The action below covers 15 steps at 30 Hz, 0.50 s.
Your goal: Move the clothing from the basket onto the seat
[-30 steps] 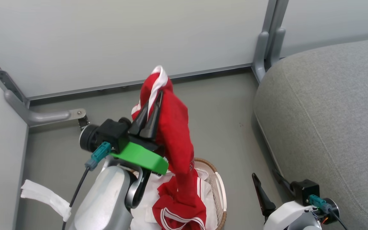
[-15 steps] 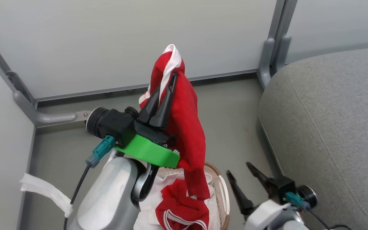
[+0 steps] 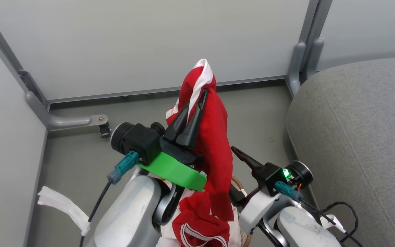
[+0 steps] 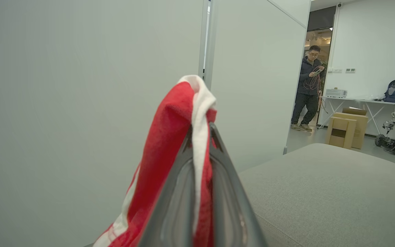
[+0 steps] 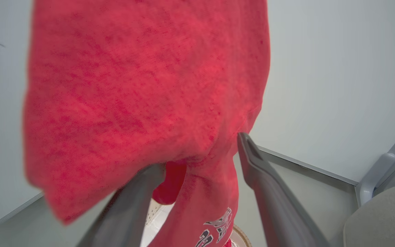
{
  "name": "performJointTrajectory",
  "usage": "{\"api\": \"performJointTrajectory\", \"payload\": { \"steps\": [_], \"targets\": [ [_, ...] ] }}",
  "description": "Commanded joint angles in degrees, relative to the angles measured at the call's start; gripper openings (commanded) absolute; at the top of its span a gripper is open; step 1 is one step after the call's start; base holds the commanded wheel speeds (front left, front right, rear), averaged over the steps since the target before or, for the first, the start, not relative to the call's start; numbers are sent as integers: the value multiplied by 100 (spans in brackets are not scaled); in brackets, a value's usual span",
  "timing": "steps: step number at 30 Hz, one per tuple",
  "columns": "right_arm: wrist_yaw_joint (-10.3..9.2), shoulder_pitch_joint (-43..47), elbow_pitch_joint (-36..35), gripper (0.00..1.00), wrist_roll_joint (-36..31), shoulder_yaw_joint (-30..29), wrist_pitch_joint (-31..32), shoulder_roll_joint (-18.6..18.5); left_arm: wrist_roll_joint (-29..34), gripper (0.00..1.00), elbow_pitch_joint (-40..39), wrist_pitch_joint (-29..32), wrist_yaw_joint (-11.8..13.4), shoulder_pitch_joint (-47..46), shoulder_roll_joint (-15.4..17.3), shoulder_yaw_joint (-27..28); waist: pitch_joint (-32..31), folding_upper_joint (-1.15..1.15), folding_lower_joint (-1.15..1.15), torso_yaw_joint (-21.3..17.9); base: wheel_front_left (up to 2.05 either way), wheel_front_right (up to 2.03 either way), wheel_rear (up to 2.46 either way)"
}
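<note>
Left gripper (image 3: 196, 98) pinches clothing (image 3: 214, 137) by its white-trimmed top, high over basket (image 3: 238, 182), tail hanging near the rim; right gripper (image 5: 200, 151) jaws are wide astride the drape, so best pinch there, lift clear, then swing over seat (image 3: 355, 137) edge.

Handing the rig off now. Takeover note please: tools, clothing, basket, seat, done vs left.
Tools: left tool is shut on a red garment, held up above the basket with its lower end hanging down toward it. The right tool is open, with a finger on either side of the hanging fabric, not gripping.
Things: more red clothing lies in the basket. The seat is to the robot's right.
Done: one garment lifted.
Left: carry it to the seat, release it, then fetch the rest.
</note>
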Motion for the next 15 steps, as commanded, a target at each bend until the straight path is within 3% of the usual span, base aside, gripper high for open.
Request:
{"api": "performJointTrajectory", "payload": {
  "steps": [1, 2, 3, 4, 5, 6, 14, 15],
  "targets": [
    [-6, -106, 30, 100, -39, -9, -13, -19, -91, 0, -19, -5, 8, 37, 14, -66, -7, 0, 0, 80, 0, 0, 0],
    [-6, -132, 45, 100, -10, -9, -13, -20, -110, 0, -13, -5, 14, 46, 15, -108, -8, 0, 0, 103, 0, 0, 0],
    [-6, -171, 53, 92, 17, -14, -13, -19, -148, 0, -3, -5, 24, 61, 16, -172, -5, 0, 0, 137, 0, 0, 0],
    [-6, -201, 60, 56, 39, 1, -13, -18, -164, 0, 1, -5, 35, 73, 15, -209, -5, 0, 0, 156, 0, 0, 0],
    [-6, -217, 69, 11, 72, -1, -13, -17, -173, 0, 13, -5, 47, 84, 15, -248, -4, 0, 0, 181, 0, 0, 0],
    [-6, -229, 77, 0, 94, -3, -13, -20, -196, 0, 20, -5, 53, 87, 16, -276, -4, 0, 0, 197, 0, 0, 0],
    [-6, -61, 5, 0, 272, -182, -13, -18, -123, 0, 132, -5, 160, 138, 15, -225, 30, 0, 0, 185, 0, 0, 0],
    [-6, -43, -12, 0, 286, -223, -13, -19, -80, 37, 145, -4, 185, 155, 15, -182, 40, 0, 0, 147, 0, 0, 0]
  ]
}}
